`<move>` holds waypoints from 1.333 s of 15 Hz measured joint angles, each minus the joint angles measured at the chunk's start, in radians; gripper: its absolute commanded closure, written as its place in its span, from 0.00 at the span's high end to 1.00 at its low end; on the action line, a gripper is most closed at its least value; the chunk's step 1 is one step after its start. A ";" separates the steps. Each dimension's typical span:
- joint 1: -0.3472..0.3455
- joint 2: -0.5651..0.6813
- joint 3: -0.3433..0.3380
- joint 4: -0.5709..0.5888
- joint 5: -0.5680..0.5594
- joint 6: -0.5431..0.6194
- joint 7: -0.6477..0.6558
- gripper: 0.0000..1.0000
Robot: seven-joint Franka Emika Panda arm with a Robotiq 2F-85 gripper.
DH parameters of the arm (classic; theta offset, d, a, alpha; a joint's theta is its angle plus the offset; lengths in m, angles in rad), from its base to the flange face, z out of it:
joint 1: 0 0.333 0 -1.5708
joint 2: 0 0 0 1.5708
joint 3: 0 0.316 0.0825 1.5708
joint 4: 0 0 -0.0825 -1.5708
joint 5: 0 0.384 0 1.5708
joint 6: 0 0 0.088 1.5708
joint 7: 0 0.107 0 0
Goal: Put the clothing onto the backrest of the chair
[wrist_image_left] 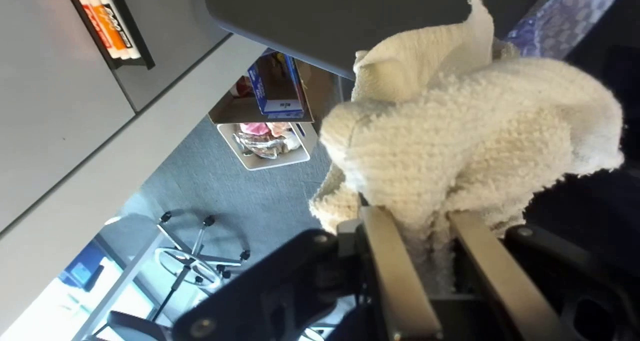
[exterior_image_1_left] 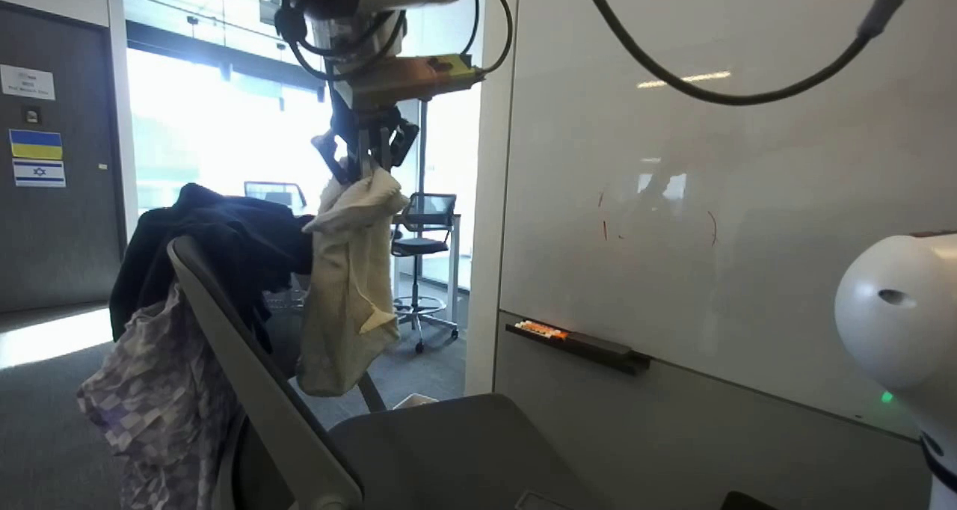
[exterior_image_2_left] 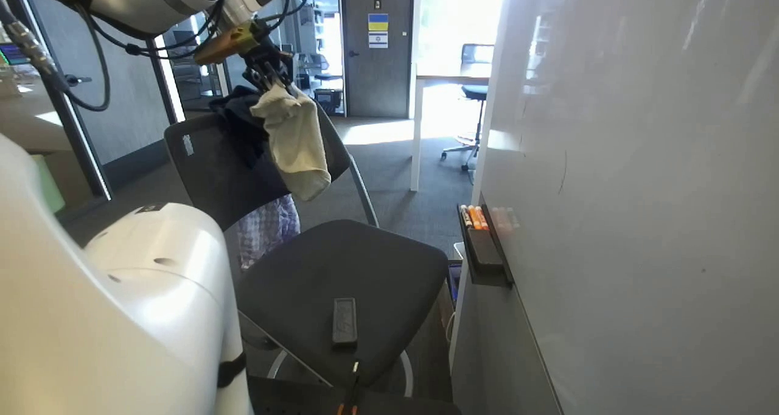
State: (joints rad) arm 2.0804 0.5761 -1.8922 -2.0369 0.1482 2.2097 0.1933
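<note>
A cream cloth [exterior_image_1_left: 348, 293] hangs down from my gripper [exterior_image_1_left: 374, 167]. It also shows in an exterior view [exterior_image_2_left: 298, 147] and, bunched up, in the wrist view [wrist_image_left: 425, 146]. My gripper [wrist_image_left: 416, 215] is shut on its upper end, with fabric pinched between the fingers. The grey chair's backrest [exterior_image_2_left: 198, 159] carries dark clothing [exterior_image_1_left: 217, 233] over its top and a purple-white checked cloth [exterior_image_1_left: 168, 398] hanging behind. The cream cloth hangs beside the dark clothing, on the seat side of the backrest. I cannot tell whether it touches the backrest.
The chair seat [exterior_image_2_left: 341, 263] lies below the cloth, with a black block [exterior_image_2_left: 344, 320] on it. A whiteboard [exterior_image_1_left: 710, 196] with a marker tray [exterior_image_2_left: 487, 251] stands alongside. A white bin [wrist_image_left: 270, 163] is on the floor near a cardboard box [wrist_image_left: 240, 112].
</note>
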 measured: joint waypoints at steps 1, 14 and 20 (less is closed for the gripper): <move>0.030 0.000 -0.021 0.006 0.019 0.005 0.000 0.14; 0.263 -0.091 -0.017 0.006 0.201 0.141 -0.089 0.14; 0.209 -0.174 0.112 -0.027 0.196 0.187 -0.100 0.69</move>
State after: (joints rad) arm 2.2889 0.4018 -1.7798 -2.0636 0.3438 2.3969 0.0929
